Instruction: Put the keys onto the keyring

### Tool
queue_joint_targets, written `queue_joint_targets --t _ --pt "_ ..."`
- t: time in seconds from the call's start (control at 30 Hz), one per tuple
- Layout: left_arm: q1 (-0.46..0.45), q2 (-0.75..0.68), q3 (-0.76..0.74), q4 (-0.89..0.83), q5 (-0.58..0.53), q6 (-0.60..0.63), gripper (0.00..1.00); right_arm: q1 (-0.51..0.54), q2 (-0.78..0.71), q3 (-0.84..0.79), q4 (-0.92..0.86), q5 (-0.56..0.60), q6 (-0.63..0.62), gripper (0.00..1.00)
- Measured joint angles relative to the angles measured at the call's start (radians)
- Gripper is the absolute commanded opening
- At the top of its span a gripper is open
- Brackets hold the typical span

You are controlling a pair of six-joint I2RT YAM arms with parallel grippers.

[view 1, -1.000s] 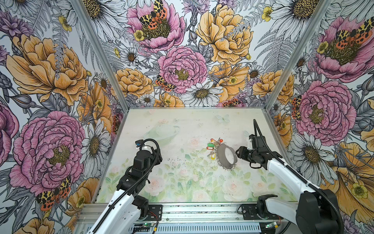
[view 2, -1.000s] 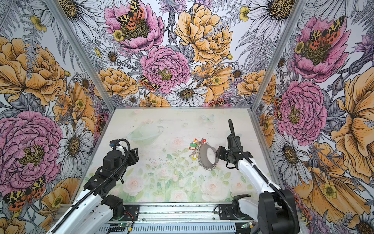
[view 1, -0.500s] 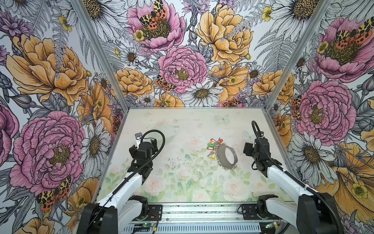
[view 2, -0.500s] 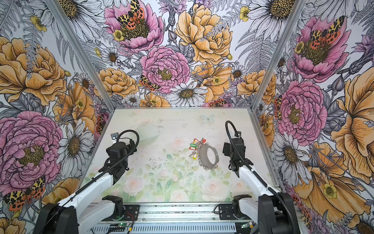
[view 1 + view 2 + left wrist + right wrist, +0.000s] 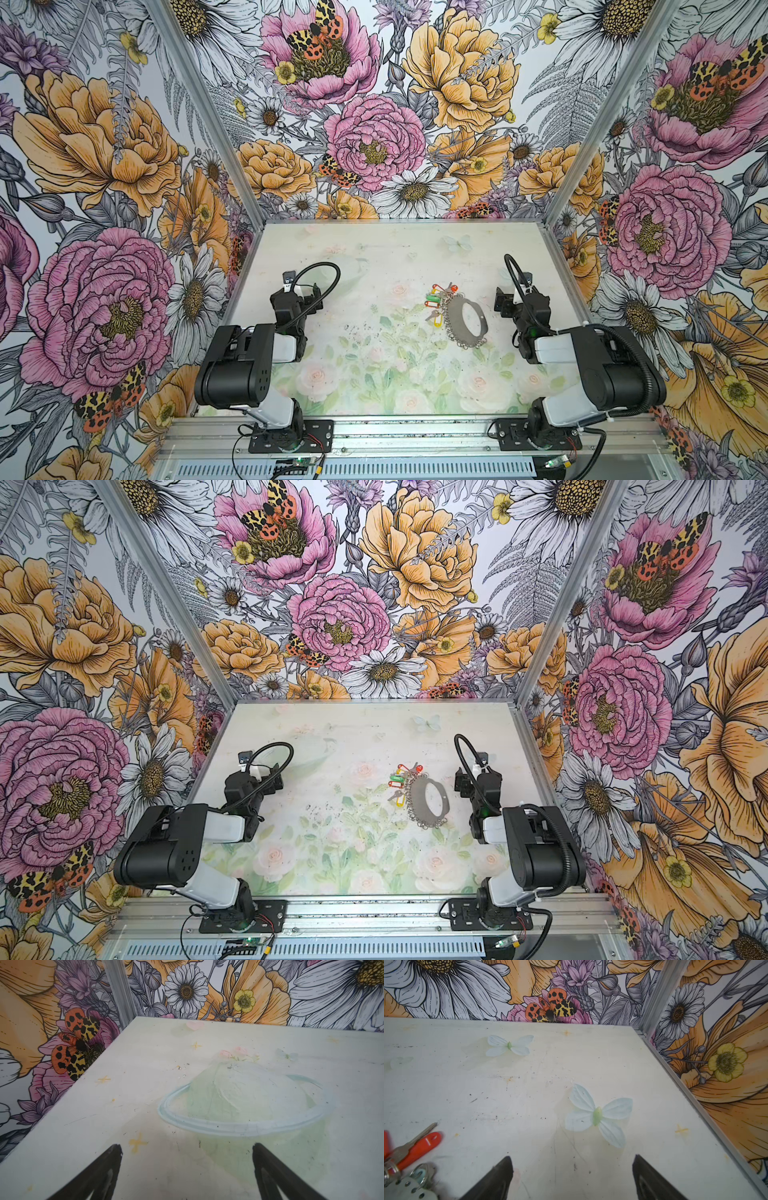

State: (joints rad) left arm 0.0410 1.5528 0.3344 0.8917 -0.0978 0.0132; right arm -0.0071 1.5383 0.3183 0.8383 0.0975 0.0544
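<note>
Metal keyring [image 5: 456, 322] [image 5: 417, 802] lies flat on the table [image 5: 374, 257] [image 5: 332, 737], right of the middle in both top views, its edge fringed with small silver rings. Bunched keys [image 5: 438, 296] [image 5: 401, 775] with red, green and orange tags crowd its far left edge, and the yellow-tagged key [image 5: 435, 318] [image 5: 397, 801] lies touching the hoop's left side; whether that one is hooked on cannot be told. Just to the right of the hoop, apart from it, the right gripper [image 5: 503, 301] [image 5: 461, 783] [image 5: 572, 1159] has its jaws spread wide with only bare table between them. Its wrist view catches a red-tagged key [image 5: 419, 1147] and a corner of the hoop off to one side. Well apart from the keys, on the left of the table, the left gripper [image 5: 311, 295] [image 5: 272, 781] [image 5: 187, 1149] is likewise spread wide and holds nothing
</note>
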Motion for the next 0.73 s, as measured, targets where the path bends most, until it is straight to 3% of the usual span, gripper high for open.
queue_joint_targets --t 0.37,0.73 --pt "0.01 -0.001 0.003 0.063 0.055 -0.034 0.99 0.001 0.0 0.021 0.087 0.089 0.034 0.99" --pt "0.01 -0.001 0.026 0.053 0.114 -0.032 0.99 -0.001 0.0 0.053 0.042 0.043 0.031 0.99"
